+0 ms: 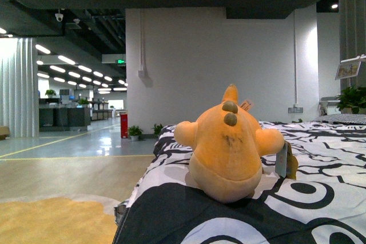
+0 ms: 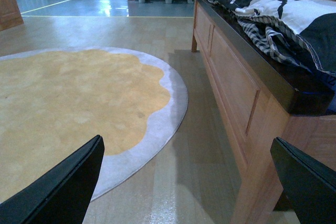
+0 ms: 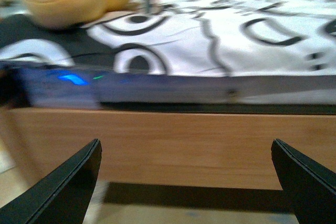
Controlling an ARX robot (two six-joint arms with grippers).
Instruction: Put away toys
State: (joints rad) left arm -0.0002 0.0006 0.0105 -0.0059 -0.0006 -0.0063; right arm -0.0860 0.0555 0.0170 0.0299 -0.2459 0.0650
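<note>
- Left tool (image 2: 186, 140) gapes wide, empty, near the round yellow rug (image 2: 79, 103); right tool (image 3: 185, 141) equally spread, empty, facing the pale wooden bed frame (image 3: 173, 145);
- soft orange-yellow plush animal (image 1: 229, 152) sits on the black-and-white patterned quilt (image 1: 320, 198), near the bed's edge;
- risk: reaching straight in, the right tool may strike the frame or snag the quilt.

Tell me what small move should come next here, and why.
Probably raise the right gripper toward the plush toy. Both it and the left gripper are open and empty; the right wrist view faces the wooden bed side, with the toy sitting above that on the bedspread.
</note>
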